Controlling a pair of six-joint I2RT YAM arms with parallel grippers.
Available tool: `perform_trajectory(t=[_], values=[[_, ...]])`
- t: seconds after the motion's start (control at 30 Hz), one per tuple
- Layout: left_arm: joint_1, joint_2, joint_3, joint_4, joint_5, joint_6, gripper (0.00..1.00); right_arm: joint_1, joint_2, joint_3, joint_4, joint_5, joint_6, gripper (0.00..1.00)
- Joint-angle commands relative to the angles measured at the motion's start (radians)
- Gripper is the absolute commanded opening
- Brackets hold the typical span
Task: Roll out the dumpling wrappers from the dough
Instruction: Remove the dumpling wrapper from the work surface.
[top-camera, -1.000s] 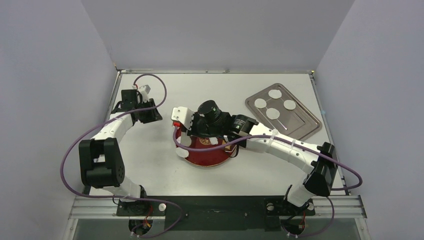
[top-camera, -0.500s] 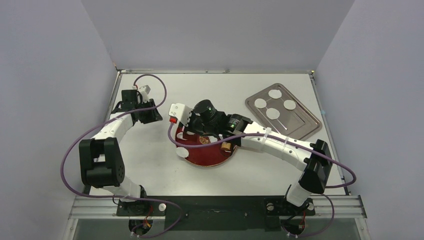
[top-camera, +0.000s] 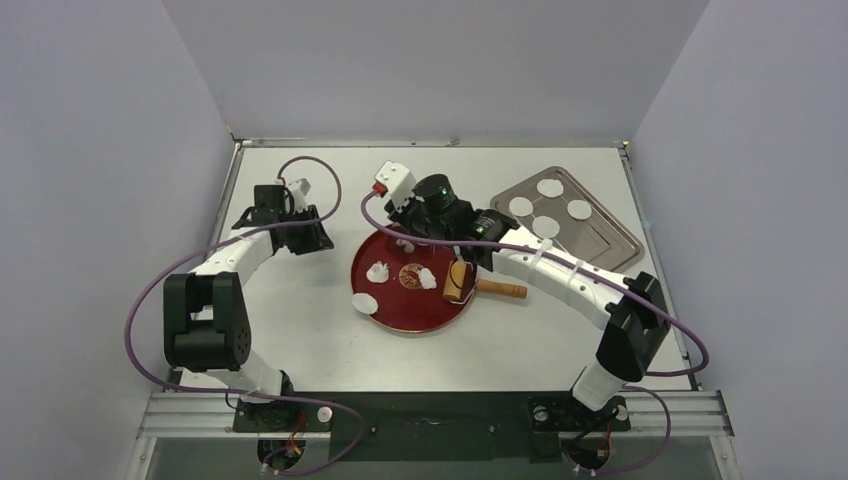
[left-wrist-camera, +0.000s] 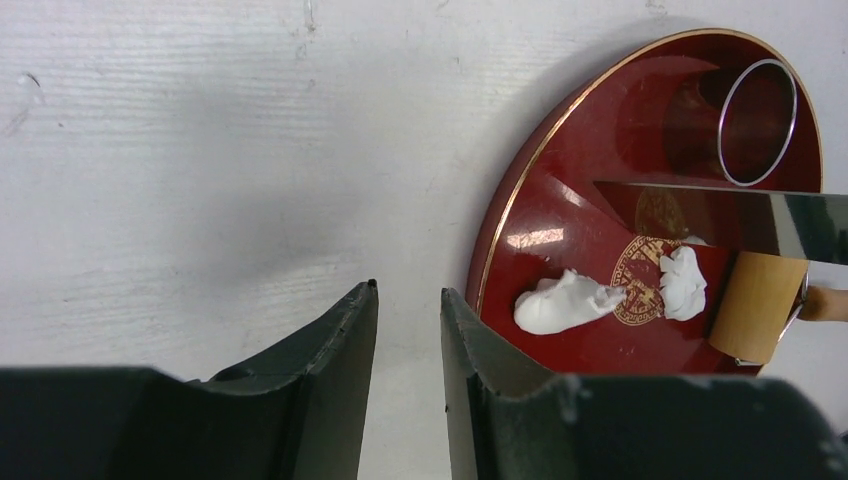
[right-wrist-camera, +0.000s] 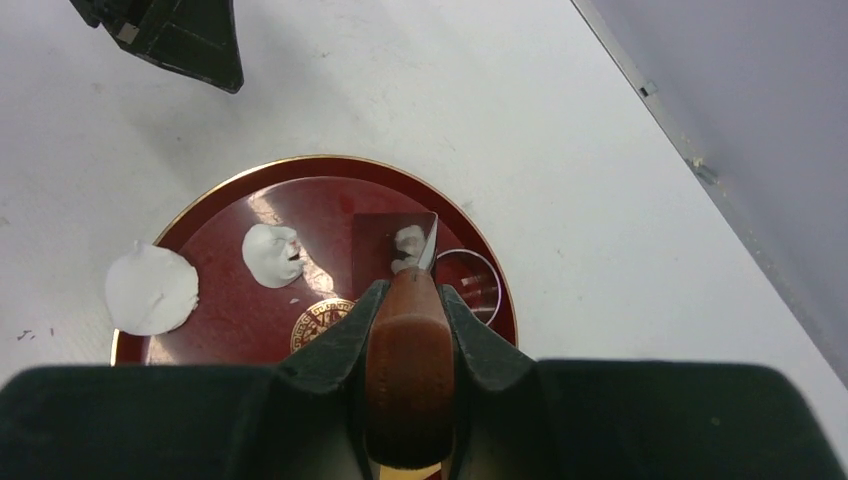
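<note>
A red round tray (top-camera: 400, 318) holds two white dough lumps (top-camera: 379, 271) (top-camera: 425, 278) and a flattened roundish dough piece (top-camera: 364, 303) at its near-left rim. My right gripper (right-wrist-camera: 408, 290) is shut on the brown wooden handle (right-wrist-camera: 408, 370) of a flat metal blade (right-wrist-camera: 428, 245), held above the tray's far side (top-camera: 412, 238). My left gripper (left-wrist-camera: 408, 295) is open and empty over bare table just left of the tray (top-camera: 303, 236). Several round dumpling wrappers (top-camera: 545, 227) lie on a metal tray (top-camera: 610, 250) at the back right.
A wooden rolling pin (top-camera: 487, 288) lies across the red tray's right rim. A metal ring cutter (left-wrist-camera: 758, 122) stands on the red tray's far part. The lumps also show in the left wrist view (left-wrist-camera: 560, 303) (left-wrist-camera: 683, 283).
My right arm has lifted and swung from over the tray's left side to its far side, uncovering the dough lumps and rolling pin. My left gripper has shifted slightly right.
</note>
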Motion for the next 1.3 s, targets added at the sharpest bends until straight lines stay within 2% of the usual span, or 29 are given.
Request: perform_trajectory(t=[0.0,0.27,0.5,1.0,1.13,1.27], values=[[-0.028,0.009,-0.027,0.054,0.035,-0.038,0.28,0.001,-0.139,-0.069,0.103,-0.047,0.131,0.0],[-0.083,0.023,-0.067,0.099,0.031,-0.074,0.34,0.004,-0.27,-0.173,0.195,-0.015,0.331,0.0],[-0.088,0.028,-0.101,0.134,0.012,-0.084,0.35,0.015,-0.293,-0.35,0.414,-0.063,0.491,0.0],[-0.102,0.035,-0.13,0.165,-0.014,-0.098,0.35,-0.009,-0.194,-0.353,0.436,-0.069,0.389,0.0],[-0.115,0.043,-0.129,0.166,-0.023,-0.099,0.35,-0.022,-0.155,-0.37,0.44,-0.074,0.409,0.0],[-0.118,0.051,-0.122,0.169,-0.033,-0.11,0.35,-0.047,-0.112,-0.335,0.354,-0.079,0.47,0.0]])
